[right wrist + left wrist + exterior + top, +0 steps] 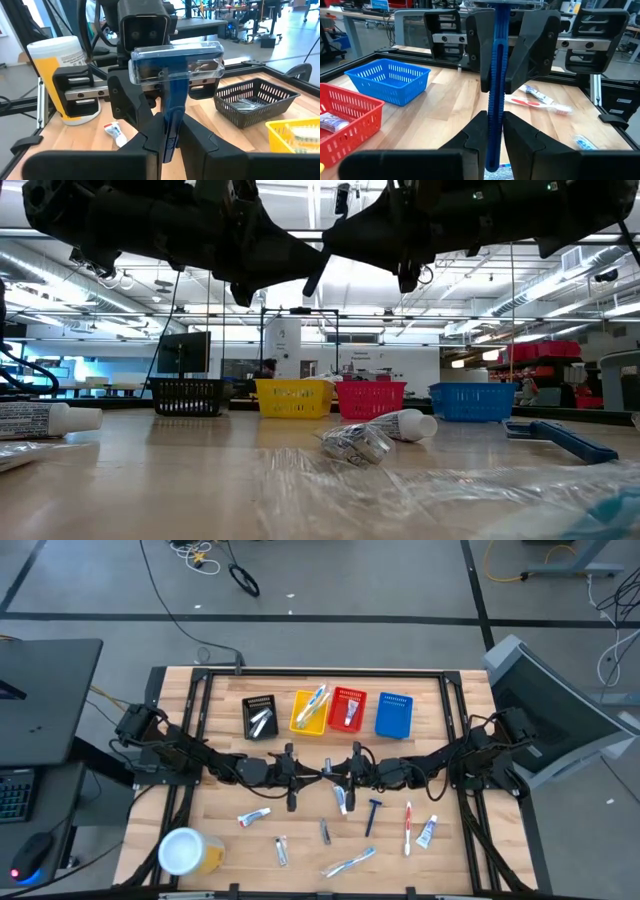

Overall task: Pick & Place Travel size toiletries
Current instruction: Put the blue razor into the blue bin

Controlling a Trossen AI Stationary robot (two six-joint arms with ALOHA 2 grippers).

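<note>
A blue-handled razor with a clear cap over its head stands upright in the air above the middle of the table. My left gripper and my right gripper meet there, pointing level at each other, and both are shut on its handle. More travel size toiletries lie flat on the wood nearer the front edge: a white tube, a silvery packet, a second blue razor, a red toothbrush and a blue-white toothbrush. My left gripper pinches the razor's blue handle between its two fingers, level from the table's left and across the handle. The razor stands upright, head up, lifted clear of the table. My right gripper pinches the same blue handle between its two fingers, below the capped head. It comes level from the table's right, facing the left gripper's fingers, with its fingers across the handle.
Along the far side stand a black basket, a yellow basket, a red basket and a blue basket, the first three with items in them. A white-lidded yellow tub stands at the front left.
</note>
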